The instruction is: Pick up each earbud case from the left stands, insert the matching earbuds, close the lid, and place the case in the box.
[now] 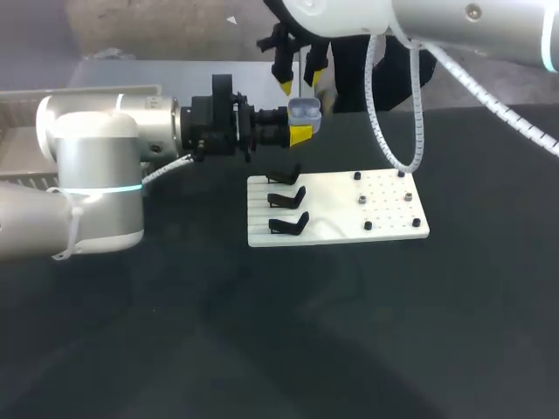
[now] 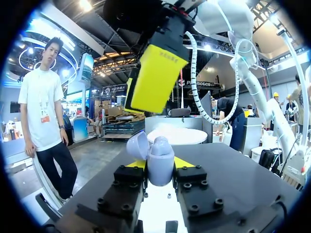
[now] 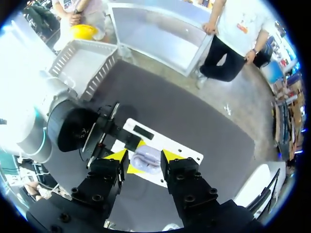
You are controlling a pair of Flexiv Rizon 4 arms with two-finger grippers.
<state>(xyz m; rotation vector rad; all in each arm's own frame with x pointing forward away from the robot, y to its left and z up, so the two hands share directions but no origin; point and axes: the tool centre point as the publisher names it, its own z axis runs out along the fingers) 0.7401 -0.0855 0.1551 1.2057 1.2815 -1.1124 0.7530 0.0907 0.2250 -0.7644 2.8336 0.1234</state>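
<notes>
A grey-blue earbud case [image 1: 303,109] with its lid open is held above the white board [image 1: 336,229]. My left gripper [image 1: 301,123] is shut on it from two sides; in the left wrist view the case [image 2: 161,162] stands upright between the gripper's [image 2: 160,170] fingers, lid [image 2: 137,145] tipped back. My right gripper [image 1: 300,80] hangs open just above the case without touching it. In the right wrist view the case [image 3: 147,160] lies below the gap of that gripper [image 3: 145,156]. Three black stands [image 1: 288,199] on the board are bare.
The board's right half carries several small black pegs [image 1: 368,225] and a grey piece [image 1: 361,200]. A pale mesh box [image 1: 17,140] sits at the table's far left, behind my left arm. Dark table surface lies in front of the board.
</notes>
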